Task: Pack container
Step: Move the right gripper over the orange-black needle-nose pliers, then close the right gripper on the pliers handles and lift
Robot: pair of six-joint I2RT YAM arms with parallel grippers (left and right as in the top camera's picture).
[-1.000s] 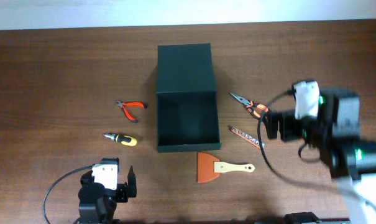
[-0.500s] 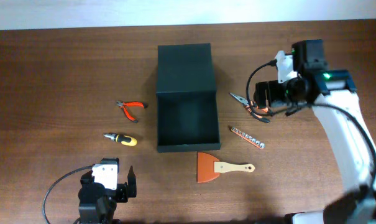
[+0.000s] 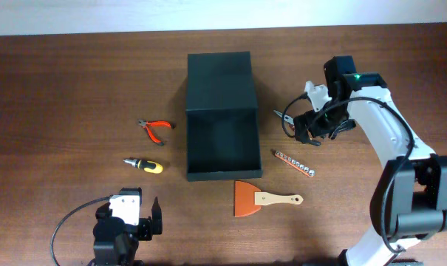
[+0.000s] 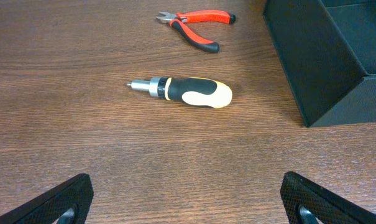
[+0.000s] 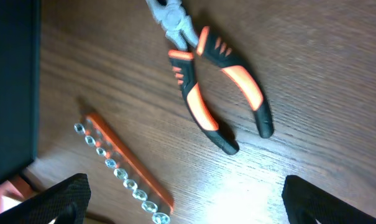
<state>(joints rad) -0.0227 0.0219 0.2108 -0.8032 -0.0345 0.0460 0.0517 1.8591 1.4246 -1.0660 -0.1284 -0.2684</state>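
Risk lies in the right hand [image 5: 194,202], spread wide above the pliers [image 5: 219,93], closing on one splayed handle and skidding them across the surface [image 3: 75,74] into the bit strip [image 5: 122,174] nearby, short of the container [image 3: 219,144] standing open at mid-surface, near them.

Red pliers [image 3: 156,129], screwdriver [image 3: 144,164], scraper [image 3: 265,198]

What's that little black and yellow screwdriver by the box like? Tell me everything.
The stubby screwdriver with a black and yellow rubbery-looking handle lies flat on the brown wooden table, nothing gripping it. Its silver metal collar and short tip point away from the dark green box, which sits apart from it. Red-handled pliers lie nearby, not touching.
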